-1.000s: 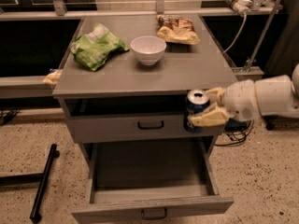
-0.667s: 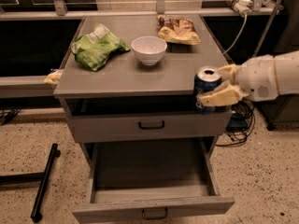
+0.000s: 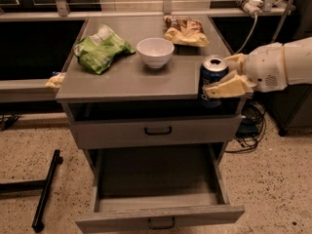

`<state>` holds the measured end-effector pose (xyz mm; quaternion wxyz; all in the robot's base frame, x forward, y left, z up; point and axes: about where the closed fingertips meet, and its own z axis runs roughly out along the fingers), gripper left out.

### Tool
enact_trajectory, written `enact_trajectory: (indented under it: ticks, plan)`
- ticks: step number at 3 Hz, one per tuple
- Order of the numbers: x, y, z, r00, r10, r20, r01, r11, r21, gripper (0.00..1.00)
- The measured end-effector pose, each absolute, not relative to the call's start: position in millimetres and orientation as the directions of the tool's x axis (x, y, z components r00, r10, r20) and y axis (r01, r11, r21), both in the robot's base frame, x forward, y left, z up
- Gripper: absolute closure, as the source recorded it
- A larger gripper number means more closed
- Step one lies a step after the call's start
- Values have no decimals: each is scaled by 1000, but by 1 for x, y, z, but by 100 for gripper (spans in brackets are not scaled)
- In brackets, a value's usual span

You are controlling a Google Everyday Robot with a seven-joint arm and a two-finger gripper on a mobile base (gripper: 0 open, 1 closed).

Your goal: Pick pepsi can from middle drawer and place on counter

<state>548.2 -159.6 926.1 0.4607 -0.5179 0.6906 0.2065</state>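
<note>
From the one camera view, my gripper (image 3: 219, 75) sits at the front right corner of the counter (image 3: 122, 79), reaching in from the right. My fingers (image 3: 225, 87) are clamped on the pepsi can (image 3: 211, 70), one pale finger across its near side and the other behind it by the rim. The can stands upright in my grasp, silver top facing up.

A second ago I held it lower, in front of the closed drawer front (image 3: 156, 130) beneath the counter. A moment later it had climbed level with the counter edge. Now its top is clearly above the counter surface, while its base still overlaps the front edge, so it is not set down. I cannot tell whether it is touching the edge.

The middle drawer (image 3: 156, 177) is pulled out at the bottom, just as before, its grey tray bare.

On the counter nothing has shifted:
- The white bowl (image 3: 155, 51) sits near the middle, just left of my can.
- The green bag (image 3: 100, 48) lies on the left.
- The chip packet (image 3: 184, 30) lies at the back right.

A black stand (image 3: 46, 189) lies on the speckled floor to the left. Cables (image 3: 248, 128) trail beneath my arm.
</note>
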Motion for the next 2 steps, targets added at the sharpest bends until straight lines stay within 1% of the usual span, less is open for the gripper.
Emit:
enact_trajectory:
  ticks: [2]
  plan:
    - [629,-154,946,0,-513,-859,-902,372,-222,100]
